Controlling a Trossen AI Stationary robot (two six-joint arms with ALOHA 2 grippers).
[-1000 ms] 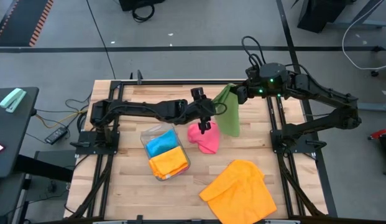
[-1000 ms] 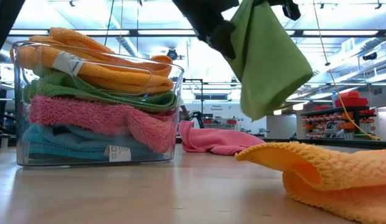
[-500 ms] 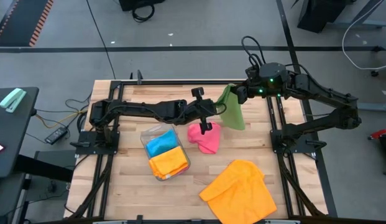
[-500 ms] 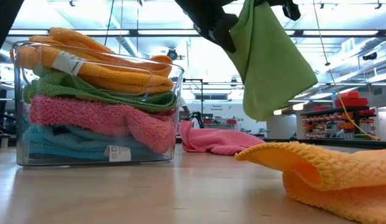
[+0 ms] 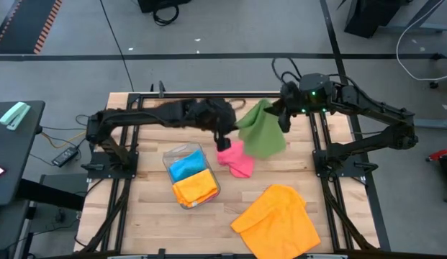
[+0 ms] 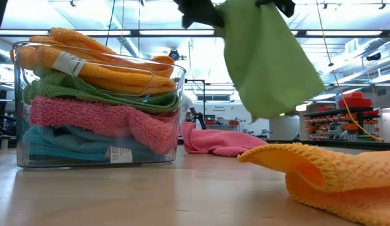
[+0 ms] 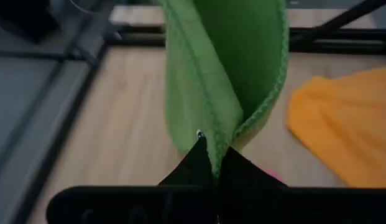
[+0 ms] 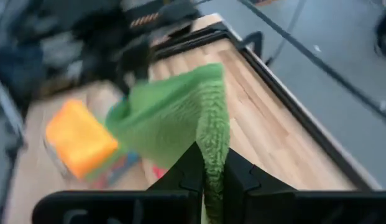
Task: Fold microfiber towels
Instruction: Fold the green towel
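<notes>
I have the green towel (image 5: 260, 134) up in the air between my two hands, above the far middle of the worktop (image 5: 147, 216). My left hand (image 7: 212, 163) is pinched shut on one edge of it, the cloth rising out from between the fingers in my left wrist view. My right hand (image 8: 209, 169) is likewise clamped on another edge, near the far right rail. The towel hangs slack and partly bunched between the two grips, clear of the wood.

I judge this to be the spreading step: both corners taken, the cloth not yet drawn flat. The next move calls for pulling my hands apart until the top edge goes taut, then lowering the towel onto a bare patch of worktop without dragging it over the pink towel (image 5: 236, 160) lying crumpled just below it. The orange towel (image 5: 278, 220) lies loose at the near right, still to be done.

The clear tray (image 6: 176, 81) stands left of centre, holding a stack: blue at the bottom, then pink, green, and orange on top
</notes>
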